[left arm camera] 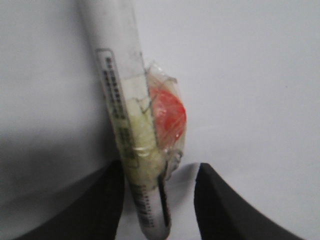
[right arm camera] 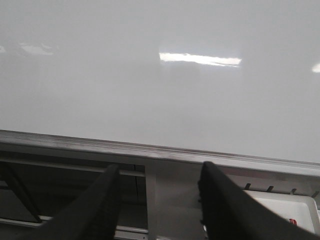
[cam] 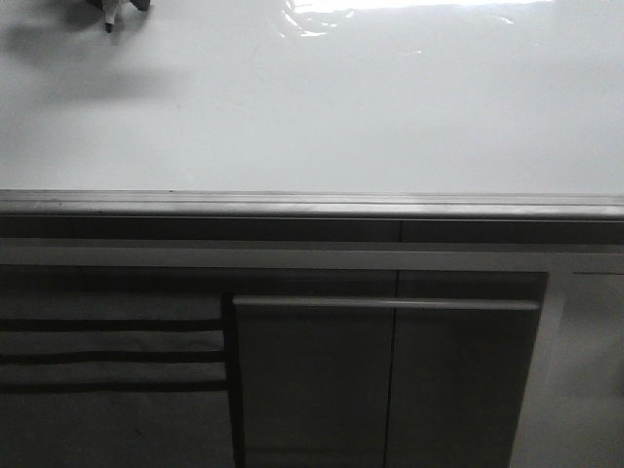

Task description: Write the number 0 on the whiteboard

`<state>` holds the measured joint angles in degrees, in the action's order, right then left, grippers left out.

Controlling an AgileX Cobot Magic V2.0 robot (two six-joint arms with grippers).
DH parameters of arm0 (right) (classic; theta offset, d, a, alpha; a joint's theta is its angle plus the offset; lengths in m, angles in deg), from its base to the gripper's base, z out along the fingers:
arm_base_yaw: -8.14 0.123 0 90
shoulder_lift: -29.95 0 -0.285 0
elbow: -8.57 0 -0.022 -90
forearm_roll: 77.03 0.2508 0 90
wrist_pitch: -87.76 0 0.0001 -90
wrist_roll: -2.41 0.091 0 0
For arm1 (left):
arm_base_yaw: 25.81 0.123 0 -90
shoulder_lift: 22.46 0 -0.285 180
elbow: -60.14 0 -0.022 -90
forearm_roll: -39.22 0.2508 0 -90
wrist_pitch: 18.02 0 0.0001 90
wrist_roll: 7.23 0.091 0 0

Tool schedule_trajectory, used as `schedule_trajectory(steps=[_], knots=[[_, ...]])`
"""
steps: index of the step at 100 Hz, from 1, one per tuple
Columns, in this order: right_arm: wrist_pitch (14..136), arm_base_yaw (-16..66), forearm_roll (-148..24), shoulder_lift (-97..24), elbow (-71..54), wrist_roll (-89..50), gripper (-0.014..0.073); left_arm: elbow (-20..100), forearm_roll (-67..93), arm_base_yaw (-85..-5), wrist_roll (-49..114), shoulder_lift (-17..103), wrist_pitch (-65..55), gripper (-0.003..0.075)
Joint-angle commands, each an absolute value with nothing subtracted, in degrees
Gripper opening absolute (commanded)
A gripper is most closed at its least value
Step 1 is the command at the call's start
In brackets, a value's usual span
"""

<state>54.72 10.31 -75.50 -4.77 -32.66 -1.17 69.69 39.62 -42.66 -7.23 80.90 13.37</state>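
The large glossy white whiteboard [cam: 322, 107] filled the upper half of the front view, bare of any drawn mark that could be made out, with glare streaks near its top edge. At its upper left corner the left gripper [cam: 117, 8] was only partly in frame, a marker tip pointing down just above the board and casting a soft shadow. In the left wrist view that gripper [left arm camera: 159, 200] held a white cylindrical marker [left arm camera: 120, 100] against one dark finger [left arm camera: 107, 200], its barrel bearing a printed label and a wad of clear tape over something red [left arm camera: 167, 115]; the other finger stood apart from it.

The right gripper [right arm camera: 157, 200] hung with jaws spread and nothing between them, below the board's grey metal edge rail [right arm camera: 150, 149]. Beneath the rail sat dark grey cabinet panels [cam: 390, 380].

The marker's tip showed at the bottom of the left wrist view, but contact with the board could not be told.
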Motion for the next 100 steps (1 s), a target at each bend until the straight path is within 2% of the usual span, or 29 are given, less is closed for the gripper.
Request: schedule_trajectory(steps=[1,20,39,60,75,100], knots=[[59.2,10.1,-75.7,-5.5,-30.7,-1.7,0.032,71.6,39.2,-42.3,-8.1,79.1,10.0,0.0216],[59.2,10.1,-75.7,-5.5,-30.7,-1.7,0.032,71.6,39.7,-42.3,-8.1,79.1,10.0,0.0092],[59.2,10.1,-75.7,-5.5,-30.7,-1.7,0.032,71.6,40.0,-42.3,-7.2,78.9,10.9,0.0024],[59.2,10.3,-73.1,-5.5,-30.6,-1.7,0.032,71.6,40.0,-42.5,-0.1,75.3,17.3,-0.002],[56.8,11.6,-72.6,-6.9,-28.2,-2.4,0.032,71.6,40.0,-44.9,4.5,70.9,23.6,-0.002],[48.2,21.1,-71.9,-15.4,-20.3,-6.6,0.032,67.1,39.7,-54.2,8.7,62.2,30.3,-0.002]])
